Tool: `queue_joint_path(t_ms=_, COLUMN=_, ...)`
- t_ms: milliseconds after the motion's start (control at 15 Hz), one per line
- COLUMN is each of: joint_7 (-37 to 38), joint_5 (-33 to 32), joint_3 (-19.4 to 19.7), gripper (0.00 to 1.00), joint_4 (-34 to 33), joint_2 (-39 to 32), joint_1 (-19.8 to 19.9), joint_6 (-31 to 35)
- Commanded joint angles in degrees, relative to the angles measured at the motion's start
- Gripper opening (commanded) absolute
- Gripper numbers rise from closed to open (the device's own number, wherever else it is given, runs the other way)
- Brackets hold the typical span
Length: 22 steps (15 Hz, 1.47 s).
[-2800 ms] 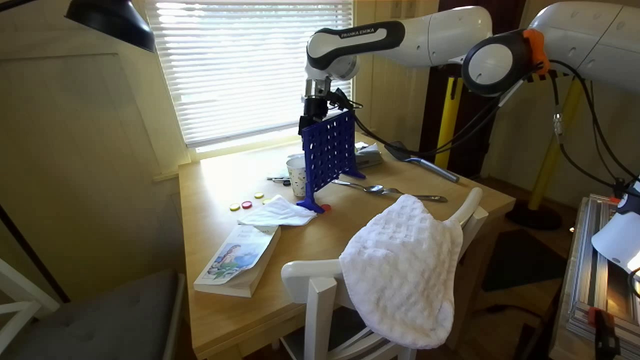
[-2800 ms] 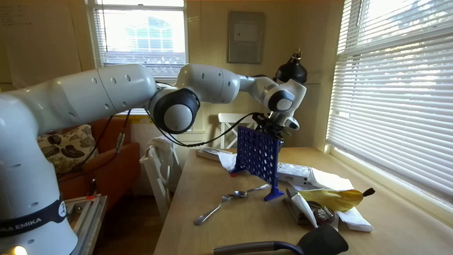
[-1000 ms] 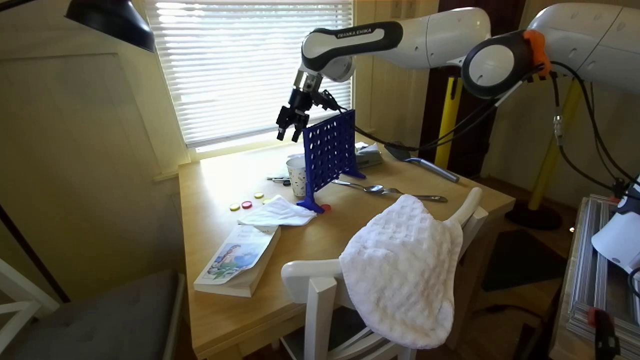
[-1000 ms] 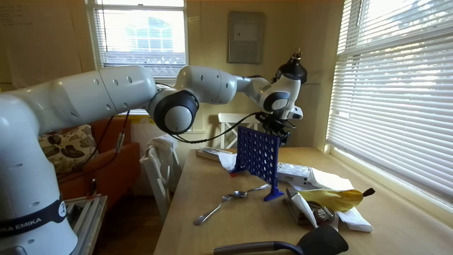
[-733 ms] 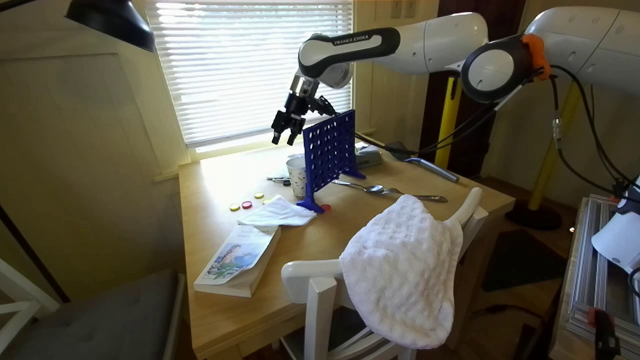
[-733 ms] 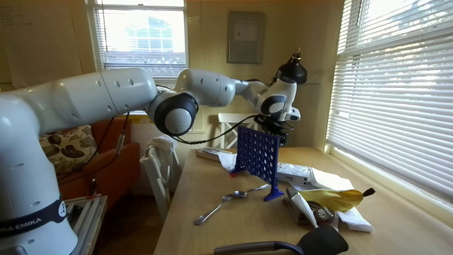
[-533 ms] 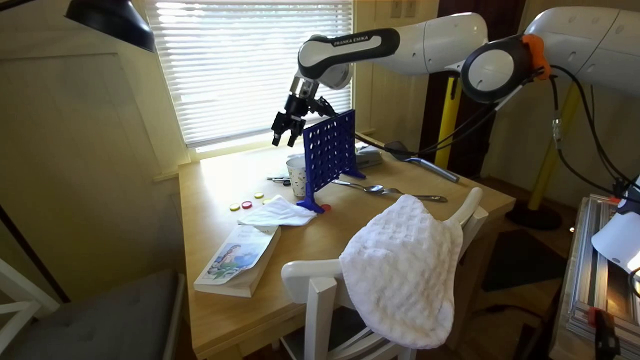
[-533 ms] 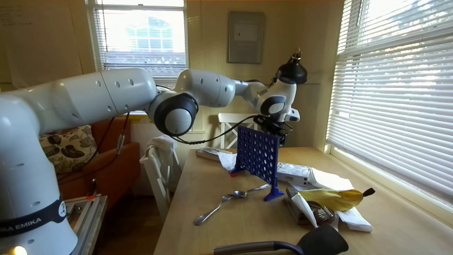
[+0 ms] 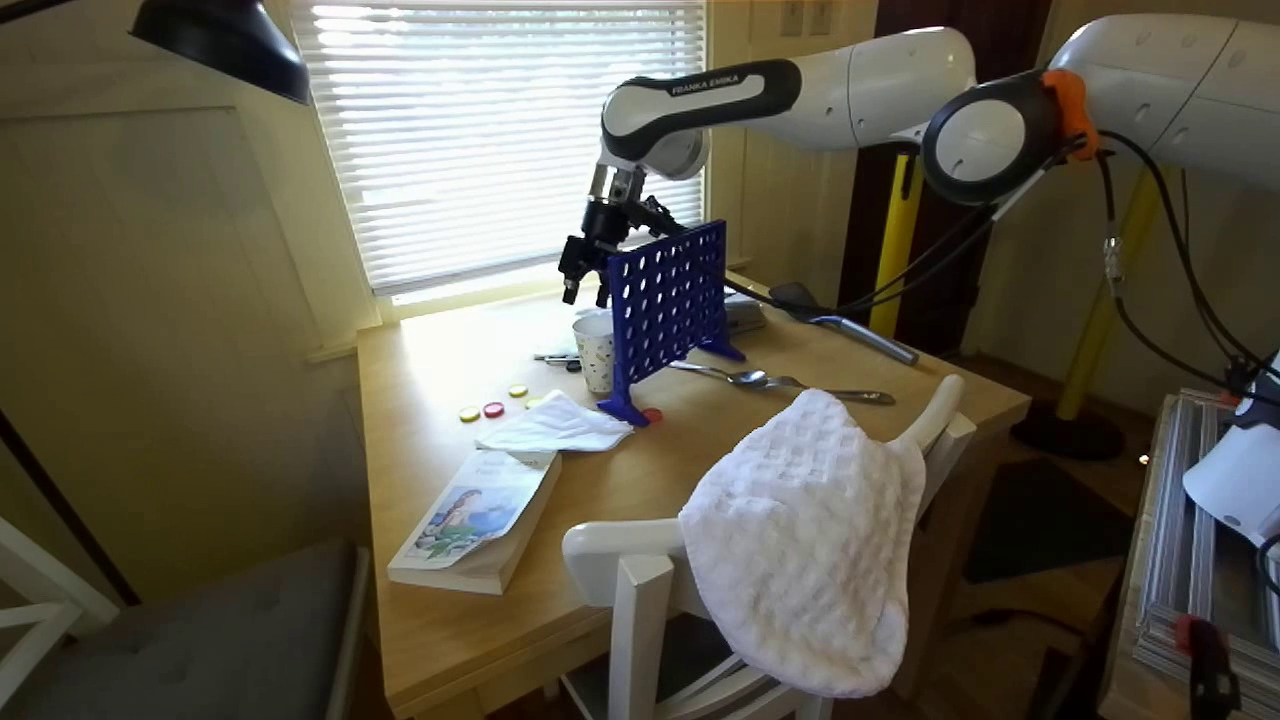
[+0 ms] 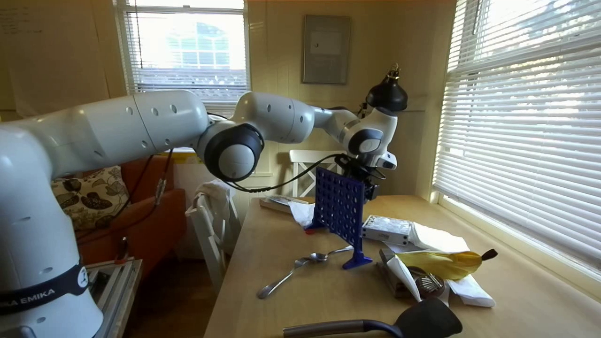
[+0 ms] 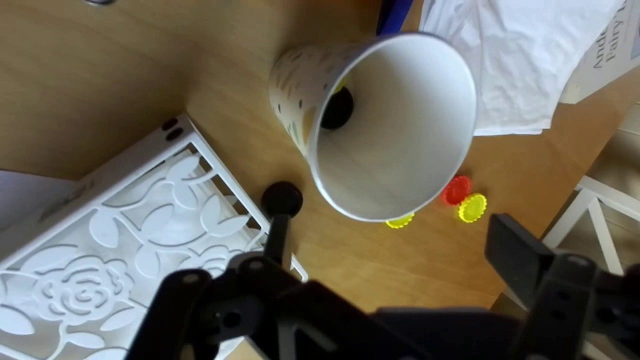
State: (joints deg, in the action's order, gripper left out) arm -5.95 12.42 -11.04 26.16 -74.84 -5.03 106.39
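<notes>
- The gripper [image 9: 587, 292] hangs above the table [image 9: 620, 485], jaws spread wide; in the wrist view, wood shows through the gap.
- The cup [image 11: 405, 130] is nearest. In the wrist view it sits at 12 o'clock from that gap; in an exterior view, at 6 o'clock, below the gripper. It stands upright and apart from the gripper.
- Inside the cup show a dark round thing [image 11: 337, 107] and a bit of yellow.
- The blue rack [image 9: 665, 300] stands upright on its feet, at 3 o'clock from the gripper in an exterior view, hiding part of the cup. I cannot tell whether the gripper touches the rack.
- From the cup in the wrist view: napkin [image 11: 515, 75] at 2 o'clock; red disc [image 11: 456, 190] and yellow disc [image 11: 472, 208] side by side between 4 and 5; white box [image 11: 85, 290] at 8.
- From the cup in an exterior view, the book [image 9: 470, 510] lies at 7 o'clock.
- From the rack in an exterior view: yellow thing with a dark tip [image 10: 439, 264] at 4 o'clock, spatula [image 10: 427, 321] at 5, cutlery [image 10: 319, 257] at 7.
- In an exterior view the towel [image 9: 805, 545] drapes over a chair [image 9: 645, 610] at 5 o'clock from the rack.
</notes>
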Motion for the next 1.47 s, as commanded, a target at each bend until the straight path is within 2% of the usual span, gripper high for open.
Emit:
queue_joint_path(t_ms=0, joint_7=2.2, joint_5=0.0, joint_3=0.1, gripper=1.00, joint_4=-1.4, joint_2=-0.9, joint_1=0.3, joint_6=-2.7)
queue_joint_path(t_ms=533, joint_7=6.3, joint_5=-0.3, joint_3=1.1, gripper=1.00, joint_4=-1.5, joint_2=-2.1, joint_1=0.2, joint_6=-3.5)
queue_joint_path(t_ms=600, joint_7=6.6, joint_5=-0.3, joint_3=1.2, gripper=0.96, joint_4=-1.6, joint_2=-2.3, joint_1=0.2, joint_6=-3.6)
queue_joint_path(t_ms=667, joint_7=6.9, joint_5=-0.3, joint_3=1.3, gripper=0.73, joint_4=-1.6, joint_2=-2.4, joint_1=0.2, joint_6=-3.6)
queue_joint_path(t_ms=800, joint_7=7.3, joint_5=-0.4, joint_3=1.4, gripper=0.69, joint_4=-1.7, joint_2=-2.4, joint_1=0.2, joint_6=-3.6)
queue_joint_path(t_ms=1000, joint_7=7.8, joint_5=-0.4, joint_3=1.5, gripper=0.45, joint_4=-1.6, joint_2=-2.4, joint_1=0.2, joint_6=-3.7)
queue_joint_path(t_ms=1400, joint_7=9.2, joint_5=0.2, joint_3=1.2, gripper=0.05, joint_4=-1.6, joint_2=-2.3, joint_1=0.5, joint_6=-3.6)
